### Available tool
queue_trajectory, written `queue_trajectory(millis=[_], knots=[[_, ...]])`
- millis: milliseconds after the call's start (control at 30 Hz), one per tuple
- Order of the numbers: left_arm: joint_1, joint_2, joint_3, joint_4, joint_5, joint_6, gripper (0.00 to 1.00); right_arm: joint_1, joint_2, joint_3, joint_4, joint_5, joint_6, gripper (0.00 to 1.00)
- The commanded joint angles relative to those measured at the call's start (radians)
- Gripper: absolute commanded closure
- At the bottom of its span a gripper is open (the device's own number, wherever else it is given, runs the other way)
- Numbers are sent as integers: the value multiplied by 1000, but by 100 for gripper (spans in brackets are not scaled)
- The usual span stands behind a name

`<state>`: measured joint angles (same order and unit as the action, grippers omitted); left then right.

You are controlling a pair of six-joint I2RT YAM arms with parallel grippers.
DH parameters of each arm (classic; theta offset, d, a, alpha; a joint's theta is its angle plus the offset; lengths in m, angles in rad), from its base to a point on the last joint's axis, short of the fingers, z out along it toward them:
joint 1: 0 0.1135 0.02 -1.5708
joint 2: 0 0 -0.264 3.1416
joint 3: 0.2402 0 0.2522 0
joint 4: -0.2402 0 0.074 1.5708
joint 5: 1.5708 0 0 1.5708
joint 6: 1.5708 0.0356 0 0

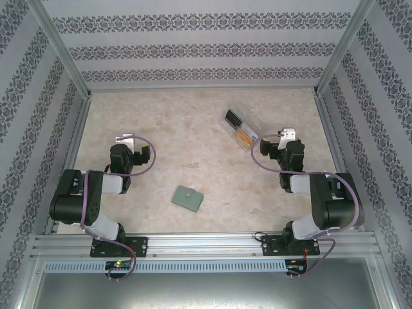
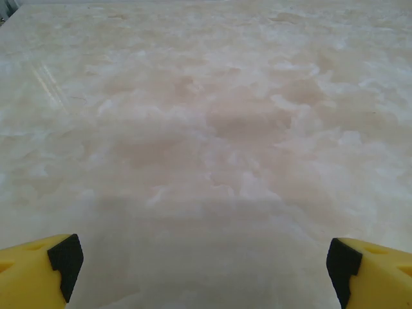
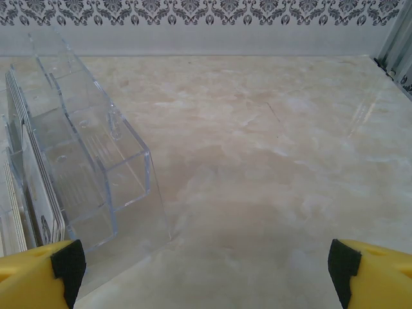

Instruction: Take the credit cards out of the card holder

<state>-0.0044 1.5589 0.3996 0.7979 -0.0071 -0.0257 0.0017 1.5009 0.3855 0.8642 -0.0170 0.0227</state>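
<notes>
Grey-green wallet: the card holder point(image 1: 187, 197), a small, flat, soft bifold, lies closed on the pale marbled tabletop point(image 1: 161, 122), between my two arms and near their bases.
Credit cards: I see none at the wallet's edges from overhead. I judge they are tucked inside, so the fold has to be opened first.
Handling: I expect the wallet to be light and floppy, and likely to skate on the smooth tabletop if nudged. The cards should be thin, stiff and slick, and awkward to pinch while they lie flat.
Where to take hold: I would pin one panel close to the fold with one tool and lift the free edge of the other panel with the second. After that I would take each card by whatever short edge sticks out of its pocket.
Left tool point(image 2: 206, 270): released, its yellow fingers point(image 2: 32, 273) spread wide with nothing between them. It sits beyond and to the left of the wallet, well apart, facing bare tabletop.
Right tool point(image 3: 206, 270): also released and wide, holding nothing. It sits beyond and to the right of the wallet, well apart.
Clear plastic box point(image 1: 243, 129): rectangular, beyond the wallet on the right and just beside the right tool. Pale cards point(image 3: 26, 187) stand on edge inside it. It is not my target.
</notes>
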Motion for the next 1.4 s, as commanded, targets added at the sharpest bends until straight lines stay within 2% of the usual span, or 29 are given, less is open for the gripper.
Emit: queue_trajectory(millis=[0,933,1000,1167,1300,1367], knots=[[4,2,16,30,7,18,1,-5,6,6,16,-20,5,2],[4,-6,11,36,-1,15,1,-5,-7,-12,39,-17,5,2],[4,-44,19,-7,-23,3,1,-6,-49,-23,25,7,16,2],[4,-220,76,-253,-79,-9,1,-5,-203,-21,-103,55,25,2],[4,-342,146,-455,-115,-86,1,1,-338,75,-396,132,131,2],[4,-388,191,-569,-121,-159,1,1,-371,147,-540,129,194,2]])
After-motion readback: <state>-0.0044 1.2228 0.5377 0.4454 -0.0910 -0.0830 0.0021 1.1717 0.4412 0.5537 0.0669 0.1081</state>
